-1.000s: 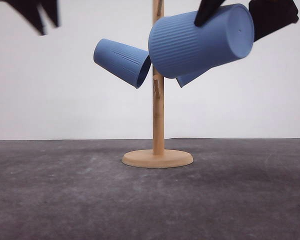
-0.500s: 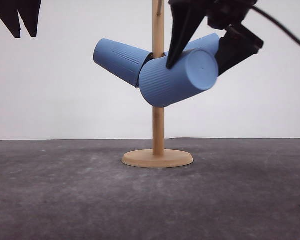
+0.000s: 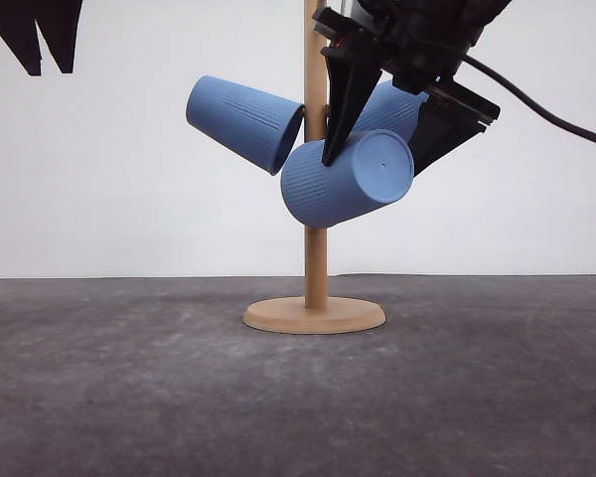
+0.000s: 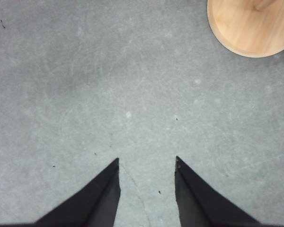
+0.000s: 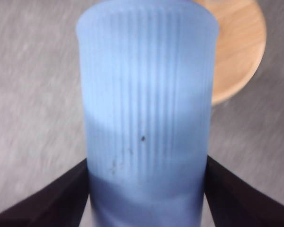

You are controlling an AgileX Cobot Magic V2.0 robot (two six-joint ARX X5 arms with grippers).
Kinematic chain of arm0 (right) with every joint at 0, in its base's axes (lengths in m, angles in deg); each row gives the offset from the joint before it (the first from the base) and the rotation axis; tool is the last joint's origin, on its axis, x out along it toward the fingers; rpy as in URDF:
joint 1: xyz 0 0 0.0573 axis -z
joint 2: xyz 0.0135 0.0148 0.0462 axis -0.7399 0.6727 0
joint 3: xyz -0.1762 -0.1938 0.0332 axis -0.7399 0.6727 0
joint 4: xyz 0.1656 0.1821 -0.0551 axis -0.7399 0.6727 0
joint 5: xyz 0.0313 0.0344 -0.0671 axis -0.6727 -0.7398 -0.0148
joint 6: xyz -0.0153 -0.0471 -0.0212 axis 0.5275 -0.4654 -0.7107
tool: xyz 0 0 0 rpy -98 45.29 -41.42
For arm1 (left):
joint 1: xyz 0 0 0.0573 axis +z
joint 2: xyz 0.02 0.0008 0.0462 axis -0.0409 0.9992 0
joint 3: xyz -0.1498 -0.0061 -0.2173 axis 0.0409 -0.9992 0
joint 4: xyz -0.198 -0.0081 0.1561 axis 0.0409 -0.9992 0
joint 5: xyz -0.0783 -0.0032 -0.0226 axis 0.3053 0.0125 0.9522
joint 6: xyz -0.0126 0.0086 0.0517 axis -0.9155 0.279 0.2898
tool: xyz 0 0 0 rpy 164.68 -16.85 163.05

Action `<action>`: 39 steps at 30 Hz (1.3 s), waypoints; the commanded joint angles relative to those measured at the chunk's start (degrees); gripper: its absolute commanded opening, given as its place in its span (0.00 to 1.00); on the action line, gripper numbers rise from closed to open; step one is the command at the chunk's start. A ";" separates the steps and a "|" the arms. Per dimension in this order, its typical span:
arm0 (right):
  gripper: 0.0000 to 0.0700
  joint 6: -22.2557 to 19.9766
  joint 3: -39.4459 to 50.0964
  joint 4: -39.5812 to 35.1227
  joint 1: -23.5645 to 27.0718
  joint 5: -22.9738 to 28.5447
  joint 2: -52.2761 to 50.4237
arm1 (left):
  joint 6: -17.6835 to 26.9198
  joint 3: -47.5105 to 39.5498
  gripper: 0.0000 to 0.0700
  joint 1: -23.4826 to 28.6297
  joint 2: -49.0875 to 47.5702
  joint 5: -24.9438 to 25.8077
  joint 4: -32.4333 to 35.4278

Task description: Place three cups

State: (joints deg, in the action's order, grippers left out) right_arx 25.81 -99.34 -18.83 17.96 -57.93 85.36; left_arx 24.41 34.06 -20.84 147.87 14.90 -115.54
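While the right gripper point(image 3: 377, 149) stays clamped across the third ribbed light-blue tapered cup point(image 3: 346, 182), we see that cup carried lower and closer to the upright wooden post of the round-based stand point(image 3: 315, 199) than a moment ago, its mouth now at the post and its flat base facing us. Two matching cups, one on the left point(image 3: 244, 122) and one behind the gripper point(image 3: 389, 107), already hang from the stand. We judge that only seating and release remain. The left gripper point(image 4: 146, 189) hovers over the grey tabletop point(image 4: 85, 94), jaws parted and holding nothing.
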 commanded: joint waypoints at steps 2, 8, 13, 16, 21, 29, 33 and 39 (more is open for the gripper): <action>0.46 1.76 -1.62 -1.86 0.20 0.61 1.39 | -0.61 1.81 0.29 -0.22 0.02 -0.15 -1.40; 0.46 2.31 -1.64 -4.74 0.68 -0.41 1.81 | -0.83 1.81 0.29 -0.22 0.02 -0.17 -1.40; 0.46 2.51 -1.64 -6.23 0.82 -0.37 1.81 | -0.84 1.81 0.29 -0.22 0.02 -0.17 -1.40; 0.46 2.64 -1.64 -6.77 0.92 -0.30 1.84 | -0.98 1.81 0.29 -0.22 0.02 -0.17 -1.41; 0.47 2.63 -1.64 -6.66 1.14 -0.31 2.02 | -1.01 1.81 0.29 -0.22 0.02 -0.15 -1.42; 0.66 1.55 -1.64 -6.47 1.12 -1.59 2.51 | -1.03 1.81 0.29 -0.22 0.02 -0.15 -1.51; 0.71 1.39 -1.64 -6.83 1.12 -1.63 2.51 | -1.04 1.81 0.29 -0.22 0.02 -0.15 -1.53; 0.72 1.39 -1.64 -8.25 1.14 -2.30 2.51 | -1.20 1.81 0.29 -0.22 0.02 -0.13 -1.57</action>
State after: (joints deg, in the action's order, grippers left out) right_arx 27.47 -99.52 -26.42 19.27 -60.43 86.80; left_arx 23.79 34.06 -20.84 147.85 14.90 -115.54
